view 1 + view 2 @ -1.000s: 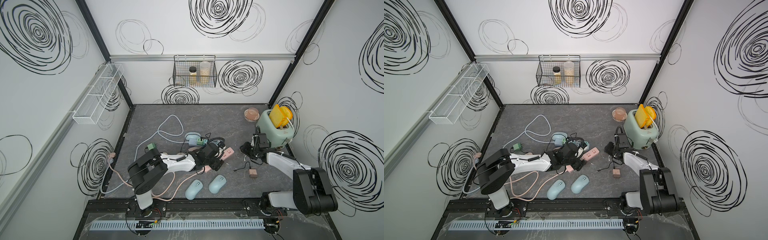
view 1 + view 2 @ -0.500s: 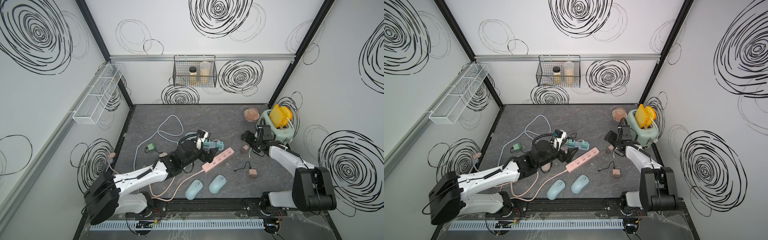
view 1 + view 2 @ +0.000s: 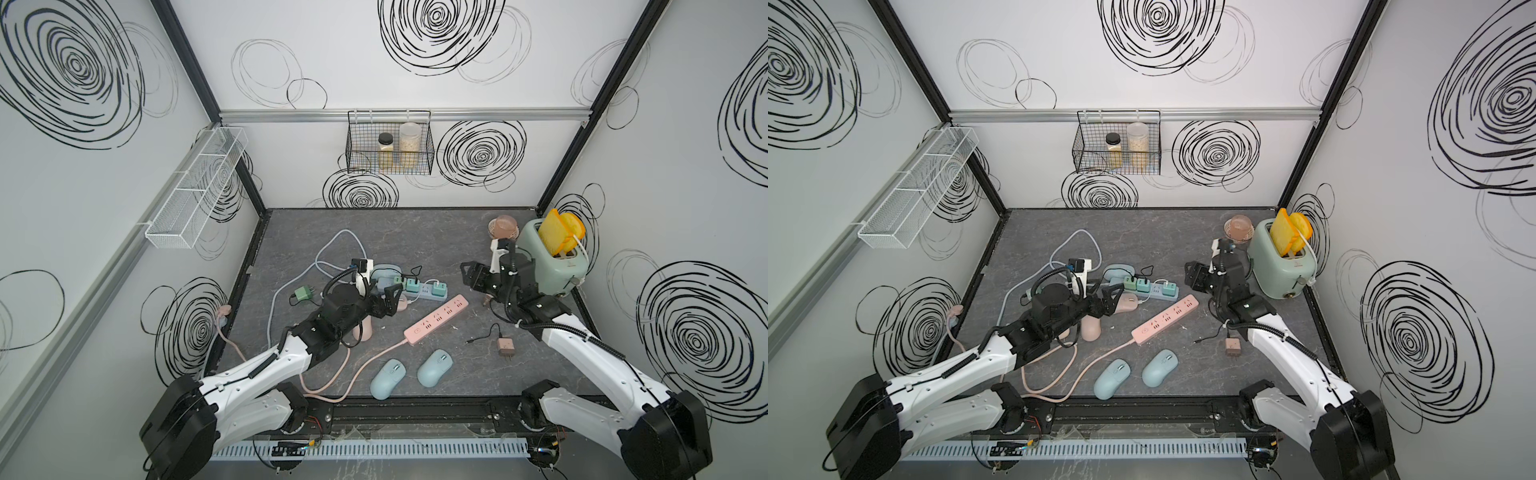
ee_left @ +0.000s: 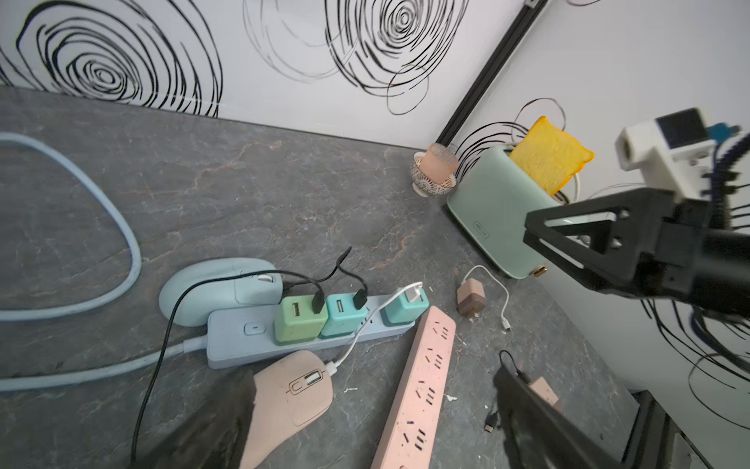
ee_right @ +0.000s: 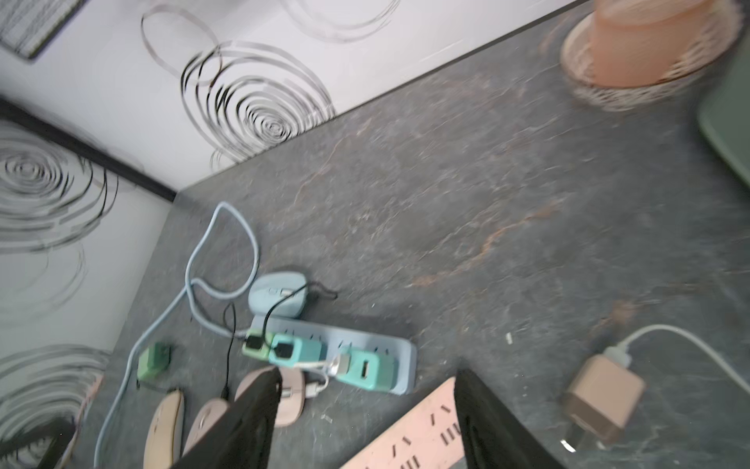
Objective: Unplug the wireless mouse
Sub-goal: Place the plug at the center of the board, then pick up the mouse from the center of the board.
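Three green chargers (image 4: 343, 316) stand plugged in a row on the blue power strip (image 4: 243, 341). A pink mouse (image 4: 292, 390) lies on the table just beside the strip's near long side. Its white cable (image 4: 410, 290) is plugged into its nose and runs up to the charger at the strip's toaster-side end. A pale blue mouse (image 4: 219, 288) lies just behind the strip's opposite long side, with a black cable at its nose. The left gripper (image 4: 373, 377) hangs over the near side of the strip. Its jaws are spread wide and clamp nothing, and both fingers are well above the table. A pink power strip (image 3: 436, 318) lies at an angle close to the blue strip's near side, unplugged from it. The right gripper (image 3: 469, 276) is raised above the table off the blue strip's end, toward the toaster (image 3: 552, 266). In its wrist view its jaws stand apart with nothing between them.
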### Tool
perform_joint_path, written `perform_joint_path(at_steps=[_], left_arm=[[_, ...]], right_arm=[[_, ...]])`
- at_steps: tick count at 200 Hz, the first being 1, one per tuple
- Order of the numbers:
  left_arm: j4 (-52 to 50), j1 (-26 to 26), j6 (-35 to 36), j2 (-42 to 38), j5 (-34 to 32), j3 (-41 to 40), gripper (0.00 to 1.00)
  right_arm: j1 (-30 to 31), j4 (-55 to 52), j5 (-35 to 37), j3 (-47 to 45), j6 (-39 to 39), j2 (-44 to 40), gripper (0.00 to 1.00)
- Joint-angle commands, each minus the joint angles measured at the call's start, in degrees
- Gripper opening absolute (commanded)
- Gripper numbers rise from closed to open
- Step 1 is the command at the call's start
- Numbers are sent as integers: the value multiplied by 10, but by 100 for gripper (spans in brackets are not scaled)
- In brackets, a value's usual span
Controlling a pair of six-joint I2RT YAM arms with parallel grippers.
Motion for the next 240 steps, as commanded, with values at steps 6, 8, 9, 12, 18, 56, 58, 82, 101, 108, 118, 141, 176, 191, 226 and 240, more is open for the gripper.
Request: perform_joint_path(at_steps=[6, 8, 9, 12, 18, 56, 58, 82, 101, 108, 118, 141, 176, 191, 226, 240], left_arm=[[-2, 7, -28, 42, 5, -22, 95], [-1, 6, -28, 45, 5, -24, 96], [-1, 6, -28, 47, 5, -25, 96], [-1, 6, -28, 51, 3, -27, 96], [-3, 5, -27, 60, -2, -29, 97], [-43, -6, 25, 157, -9, 25, 97], [-50, -8, 30, 164, -15, 32, 97], [-89, -30, 75, 248, -37, 94, 97], [-85, -31, 83, 282, -38, 115, 100], [-73, -31, 89, 283, -33, 114, 98], [-65, -30, 94, 281, -34, 117, 98], [-57, -25, 110, 271, -32, 121, 98], [-46, 14, 124, 288, 11, 133, 100], [-47, 24, 126, 315, 31, 145, 99], [-42, 25, 124, 346, 58, 152, 97], [-43, 18, 123, 347, 60, 147, 96]], right_arm=[[68, 9, 57, -11, -24, 41, 71], [71, 9, 58, -11, -23, 45, 71], [73, 9, 58, -12, -23, 46, 71], [76, 10, 57, -13, -20, 51, 71], [83, 12, 51, -16, -17, 60, 71], [103, 34, 40, -38, 4, 84, 71], [103, 35, 40, -39, 5, 84, 71], [98, 35, 44, -48, 9, 79, 71], [90, 37, 37, -59, 8, 67, 71], [86, 35, 36, -63, 7, 61, 71], [78, 35, 32, -71, 6, 50, 71], [58, 41, 21, -93, 2, 23, 73], [46, 53, 15, -118, -5, -10, 73], [42, 55, 13, -121, -5, -20, 74], [38, 51, 13, -123, -5, -29, 74], [35, 51, 13, -125, -5, -31, 74]])
